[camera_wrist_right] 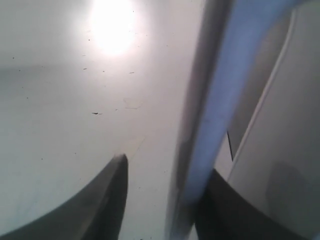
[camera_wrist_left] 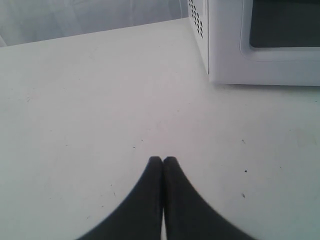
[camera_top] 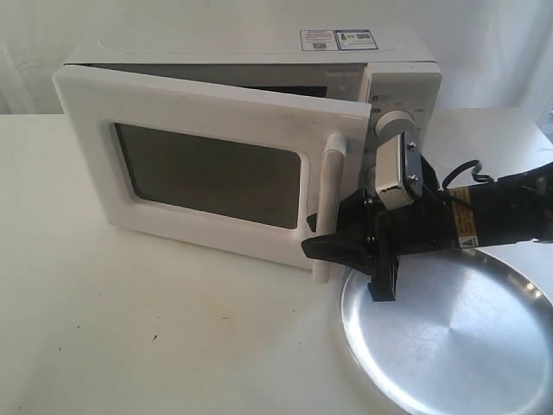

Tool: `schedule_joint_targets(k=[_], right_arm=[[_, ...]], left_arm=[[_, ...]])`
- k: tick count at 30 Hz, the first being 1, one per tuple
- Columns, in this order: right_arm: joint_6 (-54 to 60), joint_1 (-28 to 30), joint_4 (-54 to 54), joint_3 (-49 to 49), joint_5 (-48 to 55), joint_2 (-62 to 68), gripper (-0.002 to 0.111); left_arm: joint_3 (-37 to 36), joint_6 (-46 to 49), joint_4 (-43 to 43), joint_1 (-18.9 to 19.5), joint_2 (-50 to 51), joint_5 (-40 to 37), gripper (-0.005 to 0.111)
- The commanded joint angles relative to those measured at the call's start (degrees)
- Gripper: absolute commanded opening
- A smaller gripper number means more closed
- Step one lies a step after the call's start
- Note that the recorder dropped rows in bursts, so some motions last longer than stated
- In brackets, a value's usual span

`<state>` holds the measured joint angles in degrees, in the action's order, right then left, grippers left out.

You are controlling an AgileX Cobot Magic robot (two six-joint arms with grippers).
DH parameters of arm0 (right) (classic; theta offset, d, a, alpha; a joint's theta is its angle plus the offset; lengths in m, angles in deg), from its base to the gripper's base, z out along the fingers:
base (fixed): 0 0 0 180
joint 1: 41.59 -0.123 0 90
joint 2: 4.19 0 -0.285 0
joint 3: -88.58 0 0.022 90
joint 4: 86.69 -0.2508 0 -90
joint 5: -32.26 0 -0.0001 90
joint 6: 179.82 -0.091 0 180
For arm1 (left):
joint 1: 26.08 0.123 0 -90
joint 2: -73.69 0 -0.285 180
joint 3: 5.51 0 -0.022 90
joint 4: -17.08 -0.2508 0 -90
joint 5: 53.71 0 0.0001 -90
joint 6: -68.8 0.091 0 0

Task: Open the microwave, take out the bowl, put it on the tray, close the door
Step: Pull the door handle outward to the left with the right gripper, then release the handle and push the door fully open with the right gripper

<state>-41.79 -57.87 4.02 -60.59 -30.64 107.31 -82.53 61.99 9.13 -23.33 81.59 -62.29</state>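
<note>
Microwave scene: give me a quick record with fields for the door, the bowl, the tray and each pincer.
door: ajar, swung partly out from the microwave
bowl: not visible in any view
tray: on the table, front right of the door, no bowl on it
right pincer: partly shut, fingers straddling the handle
left pincer: shut, holding nothing, over bare table beside the microwave

Robot test bench, lab-style staging.
White microwave (camera_top: 216,47) and steel tray (camera_top: 449,346) sit on a plain white table (camera_top: 130,346), its surface scuffed and speckled. Pale draped cloth (camera_top: 34,43) closes off the background. A black robot arm (camera_top: 492,216), with a yellow label and a loose cable, reaches in from the right. Lighting is bright and even, with a glare spot on the tabletop.
</note>
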Motion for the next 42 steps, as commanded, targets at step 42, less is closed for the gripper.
schedule_joint_targets(k=[42], right_arm=[[1.33,1.43,-19.33,8.18,8.09,-8.92,0.0]], left_arm=[[-0.19,-0.33,0.22,-0.05,-0.12,0.02,0.0]])
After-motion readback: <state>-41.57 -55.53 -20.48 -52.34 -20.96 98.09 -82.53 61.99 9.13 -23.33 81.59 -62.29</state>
